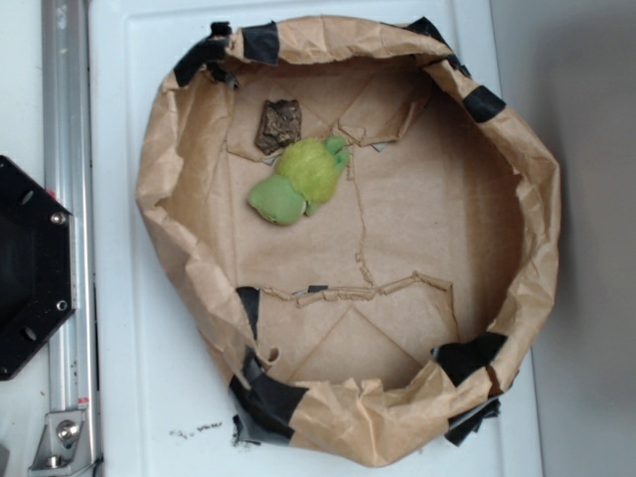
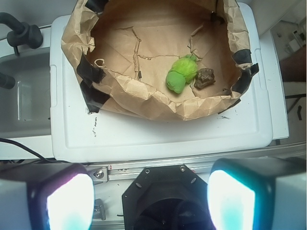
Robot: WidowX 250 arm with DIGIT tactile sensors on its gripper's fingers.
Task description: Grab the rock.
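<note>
Rock point(image 1: 278, 123) touches plush point(image 1: 301, 180); bin wall point(image 1: 159, 189) near.

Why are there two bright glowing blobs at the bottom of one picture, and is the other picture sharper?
Wrist view: the blobs are the end effector fingers, so close that they blur and catch glare; the rock beyond stays fairly clear. Exterior view: evenly lit and soft, and the paper wall shades its inner right side.

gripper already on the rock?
No. The gripper sits far outside the paper basin, fingers wide apart; the rock lies untouched beside the green toy.
</note>
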